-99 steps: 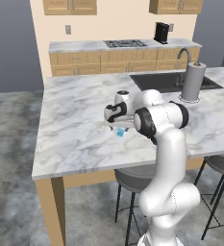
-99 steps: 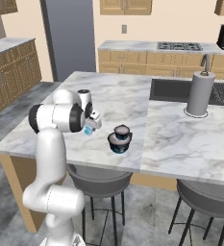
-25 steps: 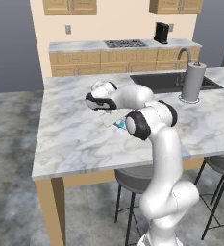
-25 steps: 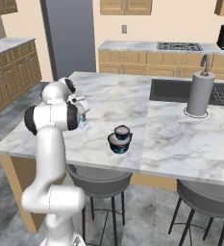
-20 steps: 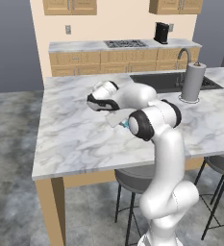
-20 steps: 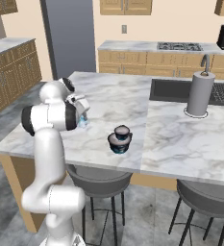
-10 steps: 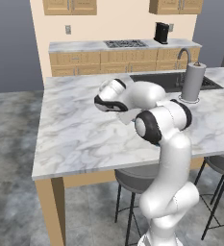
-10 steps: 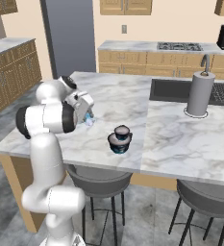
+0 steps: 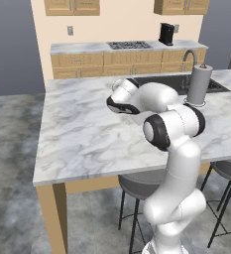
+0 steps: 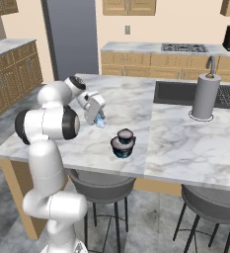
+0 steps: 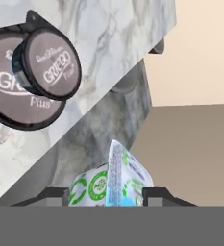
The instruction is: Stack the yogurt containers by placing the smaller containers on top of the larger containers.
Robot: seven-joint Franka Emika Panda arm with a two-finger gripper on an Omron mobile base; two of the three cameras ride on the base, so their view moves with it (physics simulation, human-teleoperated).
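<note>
My gripper point(image 11: 105, 194) is shut on the tiny pale-blue yogurt cup point(image 11: 116, 182), which lies tilted between the fingertips point(image 11: 154, 194). In the right base view the gripper point(image 10: 98, 117) holds this cup point(image 10: 101, 121) low over the marble island, a short way left of the dark tubs. The small dark tub with a grey top point(image 10: 125, 134) sits on the wider dark-blue tub point(image 10: 122, 147). From the hand, the small tub point(image 11: 51, 65) rests off-centre on the wide one point(image 11: 10, 101), at the upper right. In the left base view the hand point(image 9: 120, 101) shows over the island, its fingers hidden.
A grey paper-towel roll point(image 10: 206, 96) stands by the sink point(image 10: 178, 91) at the island's right. Round stools point(image 10: 100, 179) stand under the near counter edge point(image 10: 87, 165). The stacked tubs sit close to that edge.
The hand has swung over the island toward the stacked tubs, carrying the pale-blue cup with it and rolling as it went. The two dark tubs have stayed put.
</note>
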